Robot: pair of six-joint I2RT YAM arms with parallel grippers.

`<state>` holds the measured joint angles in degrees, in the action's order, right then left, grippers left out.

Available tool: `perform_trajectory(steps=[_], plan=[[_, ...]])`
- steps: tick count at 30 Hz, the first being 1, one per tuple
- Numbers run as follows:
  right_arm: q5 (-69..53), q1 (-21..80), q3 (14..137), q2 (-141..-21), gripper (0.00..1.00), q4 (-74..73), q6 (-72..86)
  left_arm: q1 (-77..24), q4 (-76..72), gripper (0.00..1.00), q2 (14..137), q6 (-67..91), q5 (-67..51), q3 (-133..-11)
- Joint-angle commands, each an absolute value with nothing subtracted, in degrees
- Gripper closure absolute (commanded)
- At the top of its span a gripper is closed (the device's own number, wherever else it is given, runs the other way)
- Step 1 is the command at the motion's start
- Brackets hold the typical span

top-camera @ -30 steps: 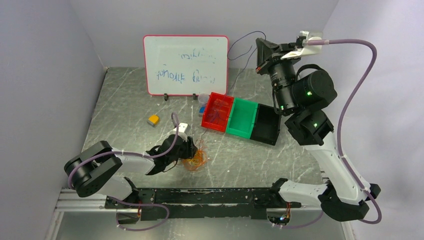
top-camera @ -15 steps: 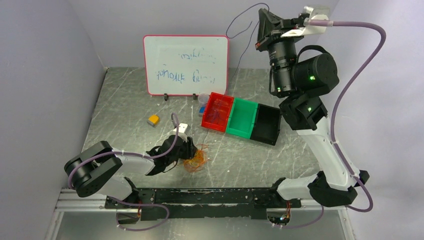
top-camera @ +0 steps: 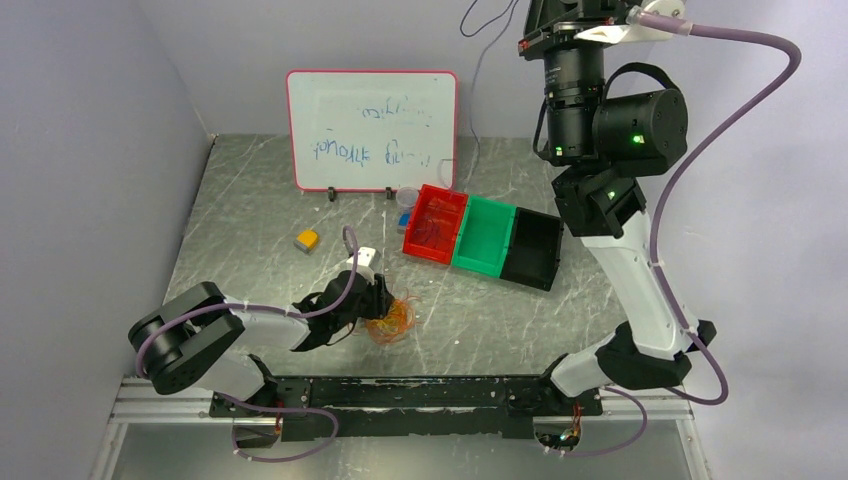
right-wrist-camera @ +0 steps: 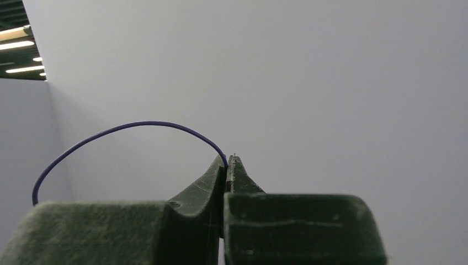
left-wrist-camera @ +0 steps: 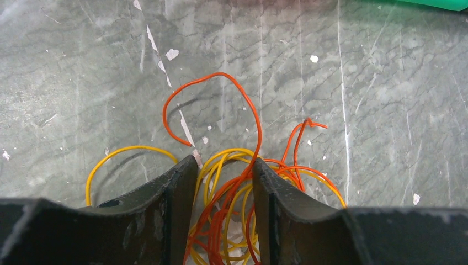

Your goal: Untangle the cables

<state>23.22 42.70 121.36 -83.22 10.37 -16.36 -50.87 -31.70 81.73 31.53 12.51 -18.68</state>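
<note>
Top external view, as we record it:

1. Table (top-camera: 260,200), grey marbled top.
2. Whiteboard (top-camera: 372,130), red-framed, upright at the far edge, left of centre; blue scribbles that we cannot read.
3. Three bins in a slanted row right of the table's centre, touching side by side: red bin (top-camera: 437,225), green bin (top-camera: 487,237), black bin (top-camera: 535,252). We see thin strands in the red one.
4. Small cup (top-camera: 407,197), just beside the red bin's far corner.
5. Yellow-and-grey block (top-camera: 307,240), lying towards the left edge.
6. Tangle (top-camera: 390,320) of orange and yellow cables, on the table close to the near edge, left of centre.
7. Purple cable (top-camera: 476,85), running from high above the far edge down towards the table by the whiteboard's right side.

Left wrist view: left gripper (left-wrist-camera: 223,171) is low over the tangle (left-wrist-camera: 232,221), its fingers apart and straddling the strands. Loose orange and yellow loops spread beyond the tips.

Right wrist view: right gripper (right-wrist-camera: 227,163) is raised against the bare wall, its fingers pressed together on the purple cable (right-wrist-camera: 127,128), which arches away to the left.
</note>
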Motion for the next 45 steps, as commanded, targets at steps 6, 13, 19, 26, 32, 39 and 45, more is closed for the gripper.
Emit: perform_trajectory(steps=[6, 13, 19, 26, 32, 39, 45], plan=[[23.54, 42.43, 120.33, -84.26, 1.0, 13.02, -19.51, -51.59, -28.04, 0.56, 80.67, 33.01, 14.06, -17.42], [26.33, 41.94, 113.24, -83.62, 1.0, 14.78, -21.42, -51.62, -25.48, 0.51, 78.56, 33.69, 14.76, -17.79], [25.06, 38.95, 109.66, -83.76, 1.0, 13.74, -17.37, -51.68, -22.85, 0.47, 73.93, 34.08, 15.15, -17.1], [21.46, 34.58, 104.72, -84.62, 1.0, 11.03, -10.34, -51.64, -18.23, 0.43, 68.01, 33.62, 16.29, -17.63], [18.83, 31.32, 96.78, -84.82, 1.0, 10.6, -5.13, -51.62, -15.32, 0.42, 64.92, 33.33, 16.91, -18.4], [17.1, 29.18, 89.57, -84.52, 1.0, 11.18, -1.47, -51.62, -12.61, 0.42, 62.8, 33.72, 17.62, -18.86], [15.14, 28.56, 85.0, -84.19, 1.0, 10.67, 0.37, -51.69, -10.97, 0.42, 61.71, 34.02, 17.67, -19.66]])
